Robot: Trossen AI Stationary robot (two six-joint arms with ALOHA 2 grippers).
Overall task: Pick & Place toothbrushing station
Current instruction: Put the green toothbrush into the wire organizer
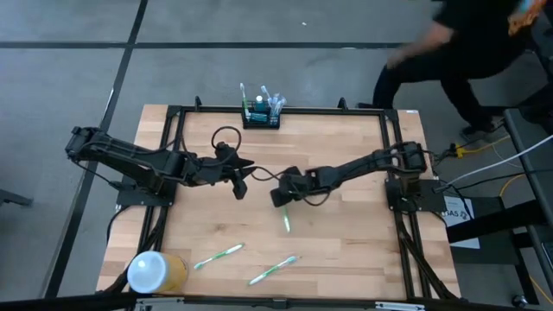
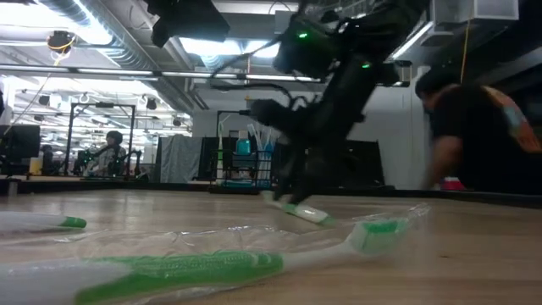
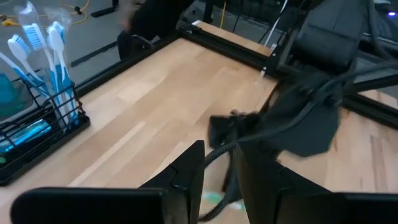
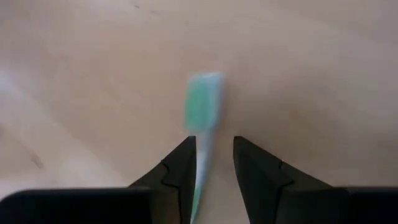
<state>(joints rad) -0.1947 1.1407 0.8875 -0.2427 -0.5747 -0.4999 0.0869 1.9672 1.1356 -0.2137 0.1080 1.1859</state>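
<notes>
The toothbrushing station (image 1: 261,118), a small black wire rack holding blue toothbrushes, stands at the table's far edge; the left wrist view shows it too (image 3: 37,134). A green toothbrush (image 1: 285,223) lies mid-table. My right gripper (image 1: 278,200) slants down over its far end, open, and the brush's handle (image 4: 202,168) runs between the fingers. My left gripper (image 1: 243,188) hovers just to the left of the right one. Its fingers (image 3: 219,149) stand a little apart with nothing between them. My right gripper has the green toothbrush's handle (image 4: 200,163) between its two fingers, close beside one finger (image 4: 183,163) and with a gap to the other. I cannot tell whether that finger touches it. The brush's green head (image 4: 203,106) lies on the wood ahead of the fingers.
Two more green toothbrushes (image 1: 218,256) (image 1: 272,270) lie near the front edge, in clear wrappers. A white-and-yellow cylinder (image 1: 154,272) stands at the front left corner. A person (image 1: 467,52) moves beyond the table's far right corner. A black frame (image 1: 389,138) borders the wood.
</notes>
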